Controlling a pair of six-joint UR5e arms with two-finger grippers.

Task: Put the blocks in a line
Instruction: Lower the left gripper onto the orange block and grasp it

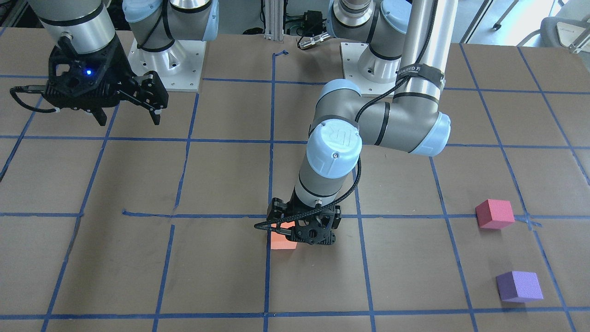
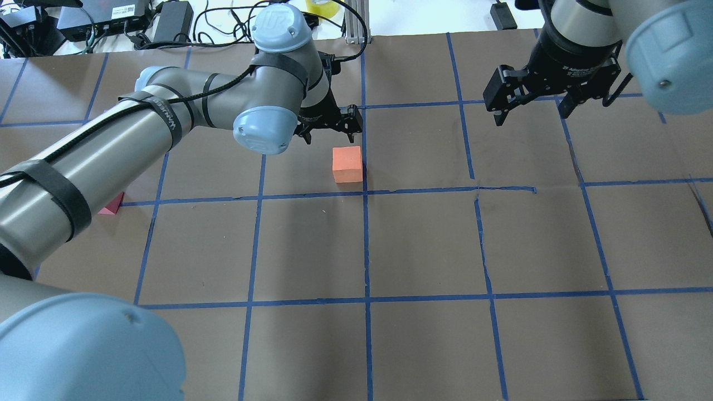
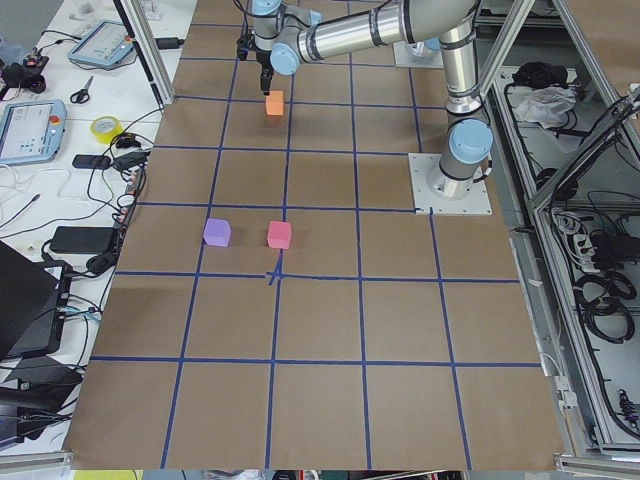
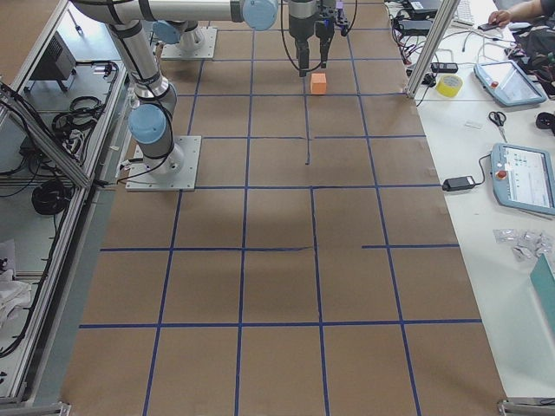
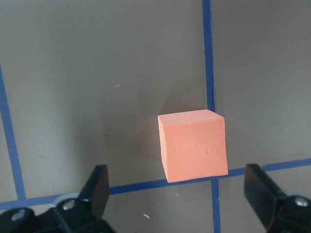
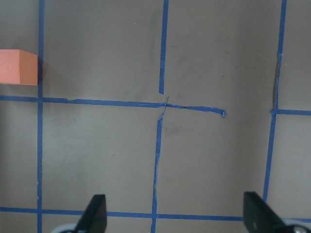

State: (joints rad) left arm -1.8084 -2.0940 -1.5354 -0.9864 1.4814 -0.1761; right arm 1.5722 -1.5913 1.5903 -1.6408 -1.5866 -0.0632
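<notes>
Sitting well off to my left are the purple block (image 1: 519, 287) and the pinkish-red block (image 1: 494, 214), near each other but apart. I am holding my left pincer (image 2: 331, 132) wide open and empty just over the orange block (image 2: 347, 164); my right pincer (image 2: 532, 114) is hanging open, gripping nothing.

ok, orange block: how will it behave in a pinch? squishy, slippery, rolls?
The orange block looks matte and foam-like, with small surface dents: probably light, slightly compressible, not slippery. Flat faces, sitting square on the table: unlikely to roll; a push should slide it.
</notes>
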